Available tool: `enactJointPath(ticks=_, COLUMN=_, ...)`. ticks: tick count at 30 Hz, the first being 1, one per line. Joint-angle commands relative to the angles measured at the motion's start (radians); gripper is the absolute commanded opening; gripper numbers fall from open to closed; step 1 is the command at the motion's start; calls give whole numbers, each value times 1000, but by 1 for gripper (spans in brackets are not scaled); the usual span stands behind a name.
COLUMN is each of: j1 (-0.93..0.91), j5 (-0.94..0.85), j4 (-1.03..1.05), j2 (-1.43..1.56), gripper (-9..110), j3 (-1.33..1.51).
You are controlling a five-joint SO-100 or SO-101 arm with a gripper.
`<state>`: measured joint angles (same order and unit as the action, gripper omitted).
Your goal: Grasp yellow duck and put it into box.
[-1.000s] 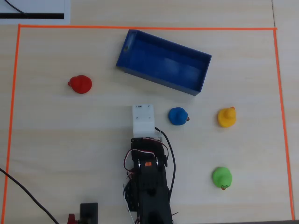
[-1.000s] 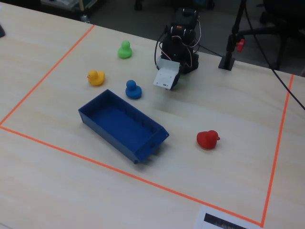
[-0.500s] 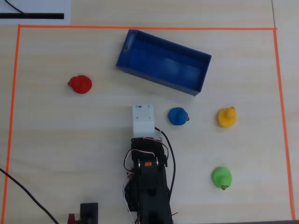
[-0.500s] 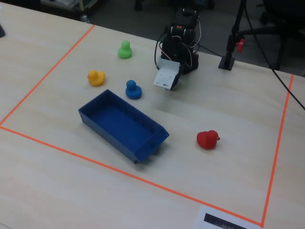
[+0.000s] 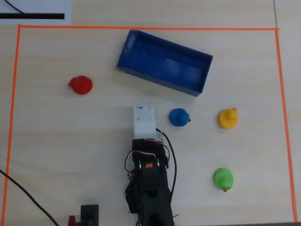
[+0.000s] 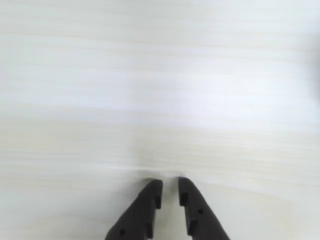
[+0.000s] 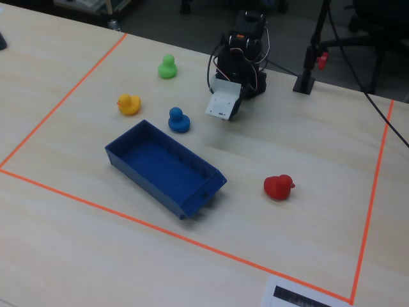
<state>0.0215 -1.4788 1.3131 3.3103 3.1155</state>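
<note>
step: while the fingers [image 6: 170, 186] are hanging nearly closed and empty over bare worktop [image 6: 160, 100], the approach is not yet starting
yellow duck [image 5: 228, 118]: sitting right of the blue duck [image 5: 179, 117] in the overhead view, outside the box [image 5: 164, 62]
next: swinging toward it, opening wider — then lowering
writing: none readable

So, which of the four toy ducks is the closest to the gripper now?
The blue duck, just right of the gripper's white housing in the overhead view. The yellow duck, green duck and red duck all sit farther away.
</note>
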Motion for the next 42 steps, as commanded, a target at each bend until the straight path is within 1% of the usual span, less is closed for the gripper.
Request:
enactJointPath(ticks=1, j1=-9, j5=3, j4=15, j2=2, gripper=0, j3=-5)
enactJointPath(ticks=38, j1=12, j5=-9, j4=12, j2=2, gripper=0, j3=-5)
enactJointPath(ticks=42, j1=-40, j5=2, j4=-196, j2=0, gripper=0, j3=-38)
